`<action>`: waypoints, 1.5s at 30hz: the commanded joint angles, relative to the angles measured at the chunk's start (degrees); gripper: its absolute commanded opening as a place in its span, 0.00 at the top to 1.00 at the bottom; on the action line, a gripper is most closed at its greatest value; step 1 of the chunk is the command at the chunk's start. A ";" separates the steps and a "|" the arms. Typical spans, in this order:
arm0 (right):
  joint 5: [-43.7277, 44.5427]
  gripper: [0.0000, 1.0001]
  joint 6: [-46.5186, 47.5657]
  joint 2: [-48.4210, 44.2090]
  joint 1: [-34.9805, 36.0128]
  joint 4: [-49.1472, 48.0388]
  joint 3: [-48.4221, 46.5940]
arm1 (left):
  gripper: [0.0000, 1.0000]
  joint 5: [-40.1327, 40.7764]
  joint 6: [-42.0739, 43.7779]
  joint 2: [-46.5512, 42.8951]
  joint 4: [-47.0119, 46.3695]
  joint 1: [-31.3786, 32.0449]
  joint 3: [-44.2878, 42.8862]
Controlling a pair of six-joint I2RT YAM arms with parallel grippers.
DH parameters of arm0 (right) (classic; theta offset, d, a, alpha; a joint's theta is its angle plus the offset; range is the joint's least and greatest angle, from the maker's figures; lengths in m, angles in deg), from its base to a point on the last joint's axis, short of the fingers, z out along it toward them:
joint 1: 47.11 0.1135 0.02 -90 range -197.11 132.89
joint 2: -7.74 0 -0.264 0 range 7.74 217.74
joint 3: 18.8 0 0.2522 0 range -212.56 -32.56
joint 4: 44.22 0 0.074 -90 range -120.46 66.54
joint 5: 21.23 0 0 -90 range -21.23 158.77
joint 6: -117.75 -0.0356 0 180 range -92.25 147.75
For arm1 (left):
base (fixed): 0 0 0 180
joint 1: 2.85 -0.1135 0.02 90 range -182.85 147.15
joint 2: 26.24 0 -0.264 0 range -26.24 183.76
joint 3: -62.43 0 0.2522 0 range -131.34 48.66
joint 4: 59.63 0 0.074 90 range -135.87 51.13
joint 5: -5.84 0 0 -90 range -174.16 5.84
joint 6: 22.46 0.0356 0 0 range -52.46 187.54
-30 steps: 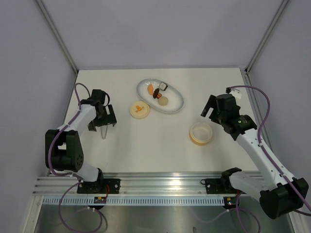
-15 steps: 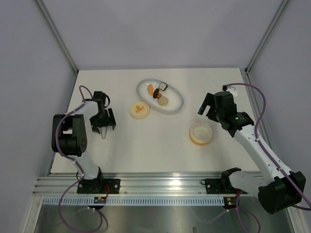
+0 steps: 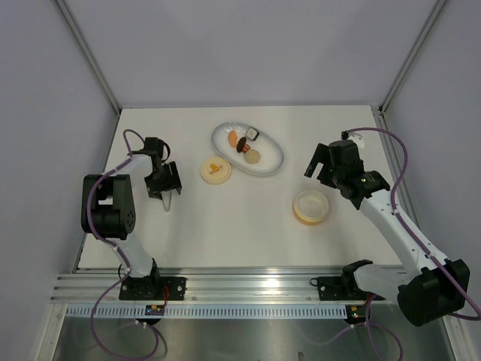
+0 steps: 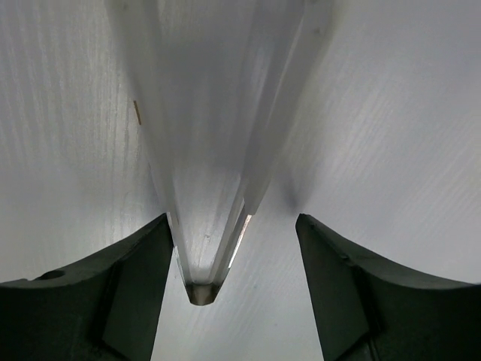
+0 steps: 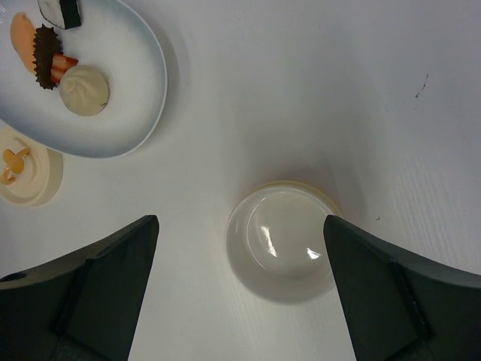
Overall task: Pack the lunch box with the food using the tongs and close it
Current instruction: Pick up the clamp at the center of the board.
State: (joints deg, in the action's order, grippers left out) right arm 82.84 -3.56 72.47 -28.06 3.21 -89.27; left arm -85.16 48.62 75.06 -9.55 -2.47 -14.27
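Observation:
The silvery tongs [image 4: 201, 226] lie flat on the table, their joined end near the camera and their legs spreading away. My left gripper [image 4: 233, 226] straddles them. Its left finger [image 4: 143, 263] touches one leg, and the right finger [image 4: 338, 263] stands apart, so the jaws are open. In the top view the left gripper [image 3: 165, 189] covers most of the tongs [image 3: 167, 203]. The lunch box [image 5: 282, 241] stands empty below my wide-open right gripper [image 5: 240, 219]. Its lid [image 3: 216, 169] lies beside the white dish [image 3: 272, 159], which holds the food [image 3: 243, 144].
On the dish [image 5: 143, 90] lie a beige dumpling [image 5: 84, 89], an orange piece [image 5: 22, 37], a dark brown and red piece [image 5: 51, 64] and a white-and-black piece [image 5: 60, 9]. Grey walls enclose the table.
My left gripper has come down over the tongs, shifted slightly right, and its jaws have narrowed. My right gripper has drifted a little towards the far left, still open.

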 commanded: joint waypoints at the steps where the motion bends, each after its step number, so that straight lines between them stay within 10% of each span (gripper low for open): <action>1: -0.53 0.00 -0.42 0.13 -0.24 -1.50 -2.35 | 0.29 -2.18 0.81 0.04 -1.95 0.14 -1.48; 11: -1.23 0.01 -1.38 -0.48 -0.24 -1.06 -1.74 | 0.28 5.65 2.92 2.85 0.16 0.14 -2.98; 32: -0.79 0.01 -0.68 -0.57 -0.24 -0.36 -1.91 | 0.92 -4.54 3.63 -1.10 -3.88 1.11 -1.40; 45: 0.61 0.01 0.11 -1.53 -0.24 2.01 -2.71 | 0.91 0.73 7.31 -2.42 7.62 17.09 -16.58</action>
State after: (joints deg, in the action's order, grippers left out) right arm 82.71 -4.37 72.49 -28.06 4.48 -89.34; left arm -85.66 53.93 75.17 -4.48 10.58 -24.04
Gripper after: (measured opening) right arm 0.993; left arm 0.241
